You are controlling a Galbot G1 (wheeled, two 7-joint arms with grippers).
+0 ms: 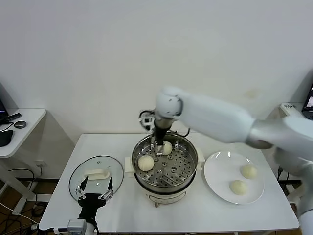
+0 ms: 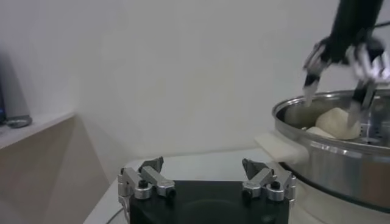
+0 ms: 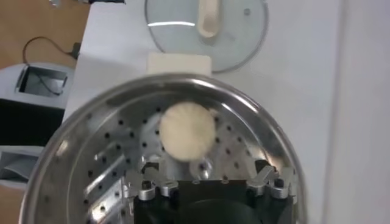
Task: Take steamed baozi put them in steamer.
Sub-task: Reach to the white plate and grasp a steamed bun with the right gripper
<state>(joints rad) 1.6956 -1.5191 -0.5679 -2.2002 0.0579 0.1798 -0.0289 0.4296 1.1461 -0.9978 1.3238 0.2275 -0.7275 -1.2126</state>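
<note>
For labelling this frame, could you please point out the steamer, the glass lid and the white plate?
steamer (image 1: 190,177): head view, on its steel side wall.
glass lid (image 1: 80,172): head view, on the clear glass.
white plate (image 1: 217,169): head view, on a bare part.

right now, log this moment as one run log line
right gripper open over steamer | two baozi in steamer | two baozi on plate | left gripper open, idle by glass lid

1. My right gripper (image 1: 159,148) hangs inside the steamer (image 1: 188,177), jaws spread, blocking the steamer's far side.
2. Two baozi (image 1: 145,163) sit in the steamer's far-left part; its near-right tray stays bare.
3. Plate (image 1: 215,182) just right of the steamer, glass lid (image 1: 80,172) just left.
4. Left gripper (image 1: 94,190), open, low near the lid, left of the steamer.
</note>
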